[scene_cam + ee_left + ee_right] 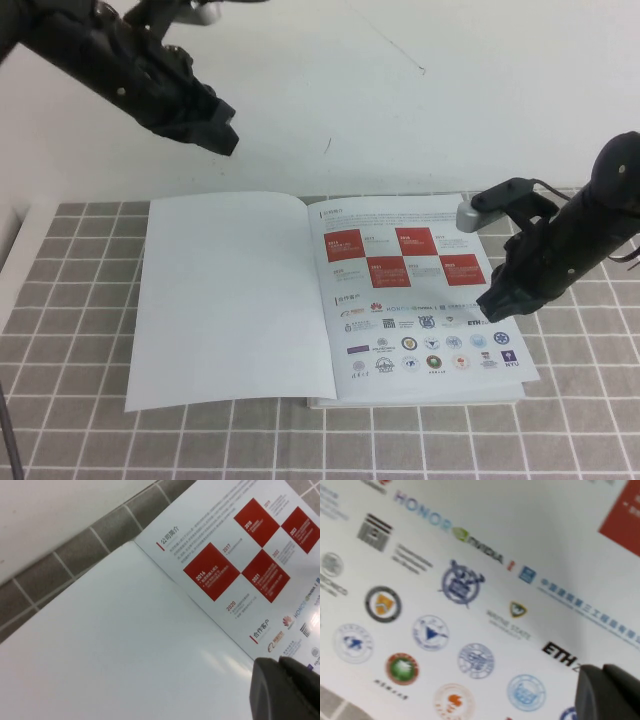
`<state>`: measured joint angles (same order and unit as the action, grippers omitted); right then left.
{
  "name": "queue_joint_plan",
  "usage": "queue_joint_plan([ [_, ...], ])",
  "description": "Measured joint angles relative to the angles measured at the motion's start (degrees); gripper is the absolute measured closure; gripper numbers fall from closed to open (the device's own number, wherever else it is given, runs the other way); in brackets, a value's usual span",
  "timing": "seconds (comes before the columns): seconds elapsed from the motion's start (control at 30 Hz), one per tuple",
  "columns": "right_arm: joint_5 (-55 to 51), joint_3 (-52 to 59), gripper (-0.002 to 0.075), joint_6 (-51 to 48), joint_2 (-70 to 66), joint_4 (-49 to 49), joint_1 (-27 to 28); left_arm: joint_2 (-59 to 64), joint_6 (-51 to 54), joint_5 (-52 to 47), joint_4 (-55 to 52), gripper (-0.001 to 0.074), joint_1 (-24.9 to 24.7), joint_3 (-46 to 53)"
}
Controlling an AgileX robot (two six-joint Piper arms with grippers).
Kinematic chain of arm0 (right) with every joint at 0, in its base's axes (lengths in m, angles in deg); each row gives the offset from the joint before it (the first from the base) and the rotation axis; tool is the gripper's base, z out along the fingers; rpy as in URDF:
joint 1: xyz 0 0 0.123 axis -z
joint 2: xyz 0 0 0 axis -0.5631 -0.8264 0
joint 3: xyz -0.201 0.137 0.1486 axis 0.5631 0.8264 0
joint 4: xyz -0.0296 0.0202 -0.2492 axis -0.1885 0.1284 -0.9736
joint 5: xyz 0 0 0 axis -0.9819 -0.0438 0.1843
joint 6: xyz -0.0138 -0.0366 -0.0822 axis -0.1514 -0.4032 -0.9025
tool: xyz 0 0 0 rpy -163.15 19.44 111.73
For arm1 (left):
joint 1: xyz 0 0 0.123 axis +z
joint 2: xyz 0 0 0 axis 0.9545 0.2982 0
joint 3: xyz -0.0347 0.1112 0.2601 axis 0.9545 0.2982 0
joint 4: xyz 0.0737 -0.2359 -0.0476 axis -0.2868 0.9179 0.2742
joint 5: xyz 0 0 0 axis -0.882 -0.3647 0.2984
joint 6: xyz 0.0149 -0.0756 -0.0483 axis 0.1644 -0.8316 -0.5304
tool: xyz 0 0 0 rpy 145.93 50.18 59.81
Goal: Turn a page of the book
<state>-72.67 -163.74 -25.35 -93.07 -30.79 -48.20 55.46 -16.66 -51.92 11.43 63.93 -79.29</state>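
The book (420, 310) lies open on the checked cloth. The page (230, 295), the cover leaf, lies flat on the left with its blank white reverse up; its photo side is hidden. The inner page with red squares and logos faces up on the right. My left gripper (225, 130) is shut and empty, raised over the white surface beyond the book's far left corner. Its wrist view shows the white page (110, 645), the inner page (240, 565) and the gripper (287, 690). My right gripper (492, 308) is shut, its tip at the inner page's right edge, over the logos (470, 580) in its wrist view (607, 692).
A grey checked cloth (80, 400) covers the table under and around the book. A plain white surface (400, 100) lies beyond the cloth's far edge. A grey camera block (470, 215) on the right wrist hangs over the book's far right corner.
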Motion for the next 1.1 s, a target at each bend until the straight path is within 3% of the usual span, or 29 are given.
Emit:
queue_joint_plan([
  [0.37,-0.91,0.32,0.0727,1.68,6.74,-1.21,0.48,-8.79,0.00,-2.21,-0.68,0.0738,0.00,0.00],
  [0.7,-1.61,0.32,0.0727,1.81,34.12,-3.19,3.30,-25.22,0.00,-2.71,-0.68,0.0738,0.00,2.91],
  [0.87,-1.17,3.89,0.0727,1.81,51.34,-3.76,3.30,-37.21,0.00,-2.40,-0.68,0.0738,0.00,12.14],
  [1.1,3.67,19.10,0.0727,4.77,77.07,-3.93,3.30,-53.38,0.24,7.77,-0.68,0.0738,0.00,31.99],
])
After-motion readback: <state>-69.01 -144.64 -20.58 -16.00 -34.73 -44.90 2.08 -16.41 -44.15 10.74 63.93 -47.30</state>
